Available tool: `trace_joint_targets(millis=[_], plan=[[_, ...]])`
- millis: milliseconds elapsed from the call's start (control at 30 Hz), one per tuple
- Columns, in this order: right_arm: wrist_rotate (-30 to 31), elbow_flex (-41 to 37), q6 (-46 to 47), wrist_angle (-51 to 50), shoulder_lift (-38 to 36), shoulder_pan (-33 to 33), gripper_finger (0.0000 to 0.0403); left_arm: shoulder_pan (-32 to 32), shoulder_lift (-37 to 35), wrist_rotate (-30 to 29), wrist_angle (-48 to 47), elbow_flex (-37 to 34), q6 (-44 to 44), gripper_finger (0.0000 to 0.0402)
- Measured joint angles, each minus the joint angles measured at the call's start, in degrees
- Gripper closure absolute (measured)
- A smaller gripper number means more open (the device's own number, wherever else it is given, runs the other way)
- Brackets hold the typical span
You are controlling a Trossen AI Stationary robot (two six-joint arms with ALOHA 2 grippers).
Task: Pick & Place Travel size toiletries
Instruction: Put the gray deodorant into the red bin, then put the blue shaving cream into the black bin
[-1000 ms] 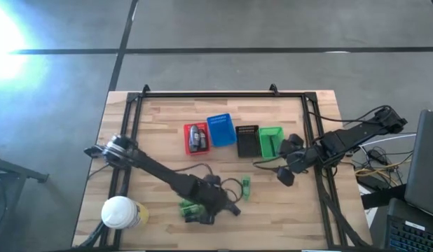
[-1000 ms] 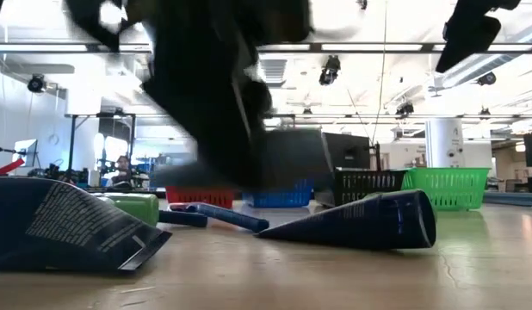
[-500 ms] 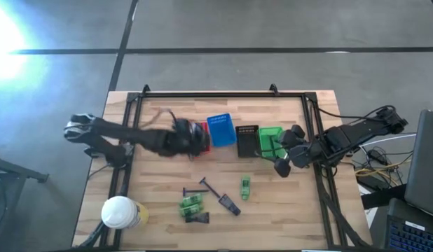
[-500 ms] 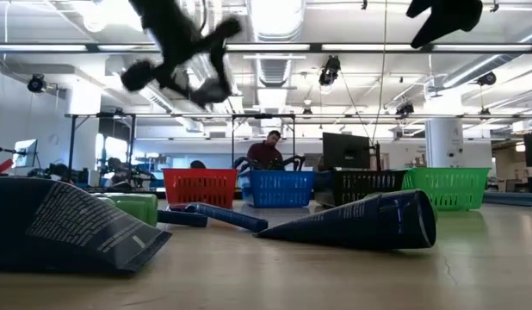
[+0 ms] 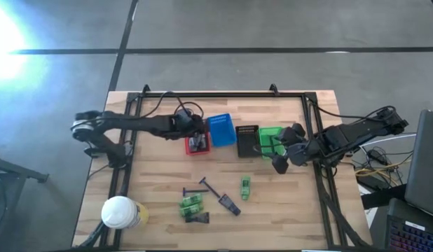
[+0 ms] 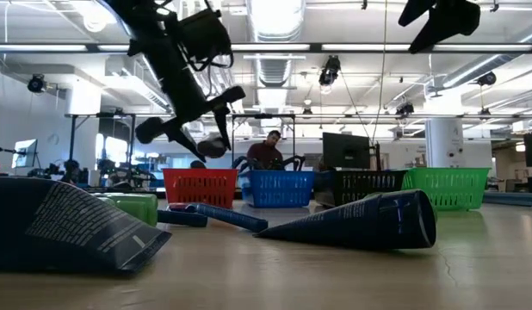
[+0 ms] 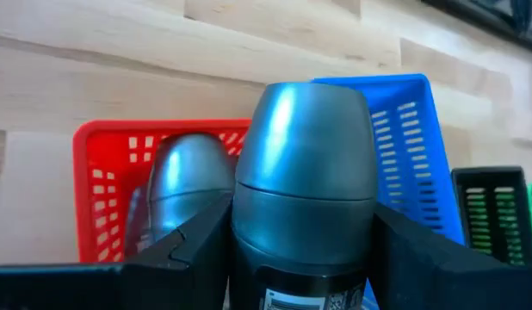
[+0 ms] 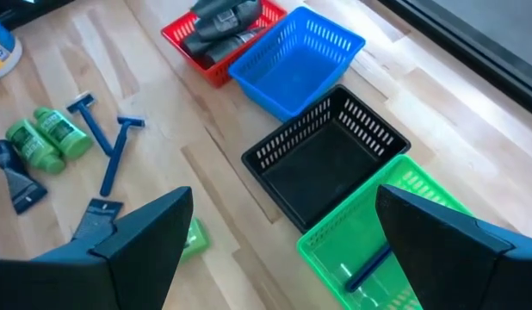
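My left gripper (image 5: 195,130) hangs over the red basket (image 5: 189,148), shut on a grey oval mini bottle (image 7: 305,185). It also shows in the low view (image 6: 190,131). Another grey bottle (image 7: 188,176) lies inside the red basket (image 7: 98,185). My right gripper (image 5: 279,159) is open and empty, above the table by the green basket (image 5: 270,133). On the near table lie two blue razors (image 5: 204,187), green bottles (image 5: 190,205), a green packet (image 5: 245,186) and dark tubes (image 5: 230,205). My left gripper pinches the grey bottle's body (image 7: 249,245) below its cap between the two fingers (image 7: 193,250), one on either side. The cap end sticks out beyond the fingertips. The fingers slant down from the table's left. The bottle is lifted clear, above the red basket.
A blue basket (image 5: 221,130) and a black basket (image 5: 247,140) stand between the red and green ones. The green basket holds a thin blue stick (image 8: 369,267). A white-lidded container (image 5: 120,212) stands at the near left. A person (image 6: 268,153) is in the room beyond.
My left gripper has risen from the items on the near middle of the table and swung toward the far edge with the grey bottle, coming over the red basket. My right gripper has drifted a little toward the table's left.
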Motion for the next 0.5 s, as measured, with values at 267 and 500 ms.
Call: trace_joint_targets(millis=[267, 500], plan=[[0.0, -0.7, -0.3, 0.0, 0.0, 0.0, 0.0039, -0.3, 2.8, 0.1, -1.0, 3.2, 0.8, 0.0118], [0.0, -0.7, -0.9, -0.1, 0.0, 0.0, 0.0039, -1.8, 2.0, 1.0, -5.8, 2.9, -1.6, 0.0087]])
